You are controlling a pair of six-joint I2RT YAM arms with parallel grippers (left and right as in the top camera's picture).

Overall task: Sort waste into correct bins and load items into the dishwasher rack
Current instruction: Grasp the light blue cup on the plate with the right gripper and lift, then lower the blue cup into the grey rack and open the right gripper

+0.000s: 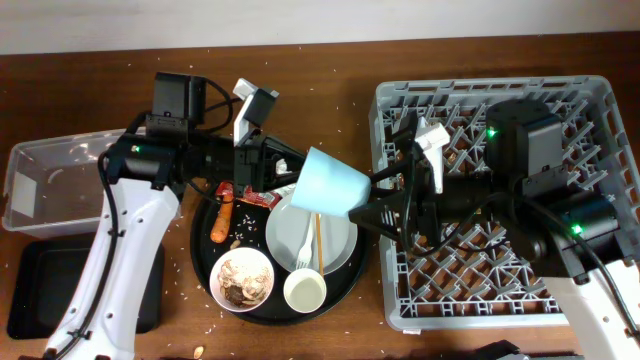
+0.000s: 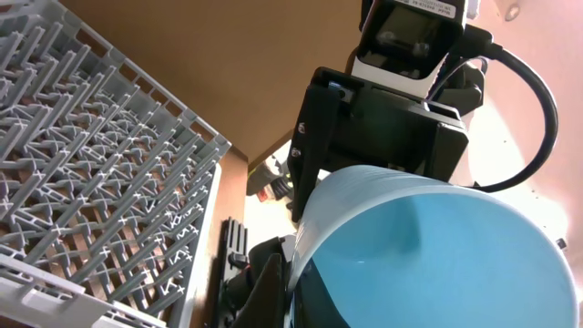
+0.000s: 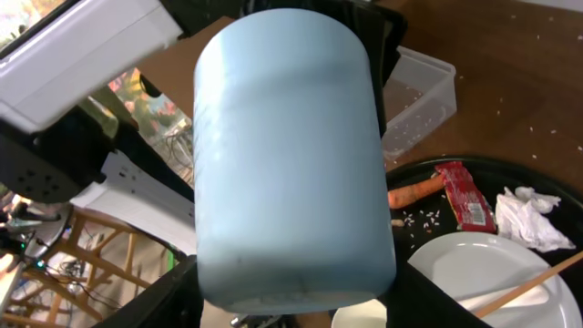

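Rack (image 1: 400,300) takes the R side. The pegs that show hold no dishes, tho the R arm covers much of it. Round tray (image 1: 345,285) sits centre, just beside the rack. Tub (image 1: 60,185) is far L w/ the black tray (image 1: 60,290) in front of it. Both look bare, bar a few rice grains in the tub.

On the round tray:
- plate (image 1: 290,235) w/ fork (image 1: 303,255) and a chopstick (image 1: 318,240) on it
- bowl (image 1: 245,280) w/ brown scraps
- small cup (image 1: 305,291)
- wrapper (image 1: 255,195)
- carrot (image 1: 221,222)
- tissue (image 3: 533,219)

Blue cup (image 1: 330,183) is in the air above the plate's far edge, on its side, mouth toward the L arm, between both grippers.
- Right gripper (image 1: 368,197): fingers set wide, one each side of the cup wall and touching it, so it looks clamped on.
- Left gripper (image 1: 292,172): L wrist view shows a finger at the rim, but can't tell if it pinches the wall or stands free.

Step, I'd say: handover of the cup, L to R, for racking. Next move needs the L fingers clear of the rim. Then the R arm swings over the rack, turns the cup mouth down and sets it betw pegs. Waste isn't sorted yet.
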